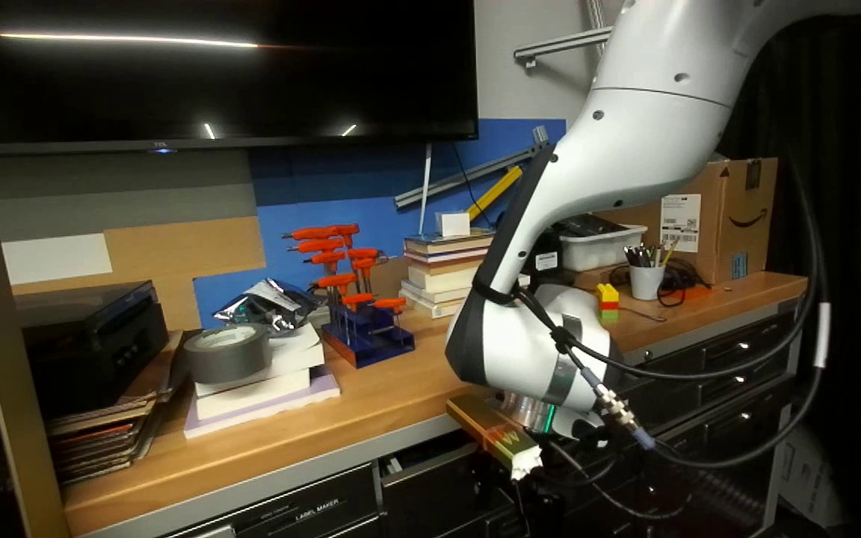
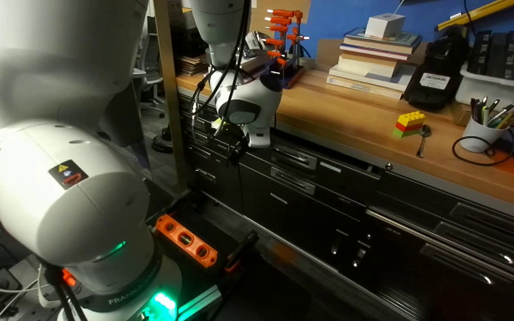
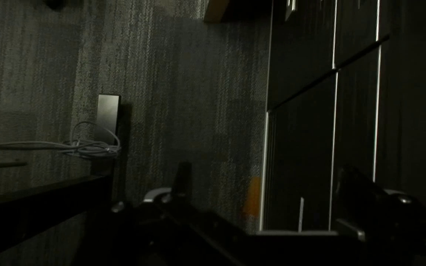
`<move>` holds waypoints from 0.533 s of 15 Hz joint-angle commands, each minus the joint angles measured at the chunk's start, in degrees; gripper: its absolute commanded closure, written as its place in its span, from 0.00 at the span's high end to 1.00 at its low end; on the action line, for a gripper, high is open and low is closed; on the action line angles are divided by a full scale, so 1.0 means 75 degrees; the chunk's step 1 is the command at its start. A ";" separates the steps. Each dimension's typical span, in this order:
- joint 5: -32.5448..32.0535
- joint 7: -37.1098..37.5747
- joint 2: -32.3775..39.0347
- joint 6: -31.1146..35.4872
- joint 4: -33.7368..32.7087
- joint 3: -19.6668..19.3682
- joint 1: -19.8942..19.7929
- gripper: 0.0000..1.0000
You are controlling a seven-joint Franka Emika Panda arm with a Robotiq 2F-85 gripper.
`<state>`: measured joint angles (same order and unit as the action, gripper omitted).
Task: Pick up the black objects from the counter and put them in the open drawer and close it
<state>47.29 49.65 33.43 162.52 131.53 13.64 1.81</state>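
The counter point(image 1: 393, 388) is a light-brown wooden top over dark cabinets, and it also shows in an exterior view point(image 2: 319, 102). The drawer point(image 1: 430, 489) below it stands partly pulled out, with a dark gap behind its front; it also shows in an exterior view point(image 2: 350, 183). I do not see the two small black blocks; they are hidden or out of view. My gripper point(image 2: 237, 154) hangs below counter height in front of the drawer fronts, pointing down. In the wrist view the gripper point(image 3: 264, 168) has its fingers wide apart, with nothing between them.
On the counter stand a red-handled hex key rack point(image 1: 363, 329), books point(image 1: 442, 273), grey tape point(image 1: 227, 353), a toy-brick stack point(image 2: 408, 124), a spoon point(image 2: 423, 138) and a pen cup point(image 2: 482, 133). An orange level point(image 2: 185, 240) lies by the robot base.
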 commanded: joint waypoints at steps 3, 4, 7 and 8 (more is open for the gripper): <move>0.0623 -0.0893 0.0966 0.0052 -0.1373 0.0055 0.0369 1.00; 0.0649 -0.0970 0.1115 0.0017 -0.1560 0.0035 0.0428 1.00; 0.0685 -0.1144 0.1510 -0.0050 -0.2051 -0.0012 0.0573 1.00; 0.0697 -0.1195 0.1620 -0.0098 -0.2183 -0.0005 0.0581 1.00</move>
<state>50.53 43.44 42.29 162.36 120.50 14.02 5.17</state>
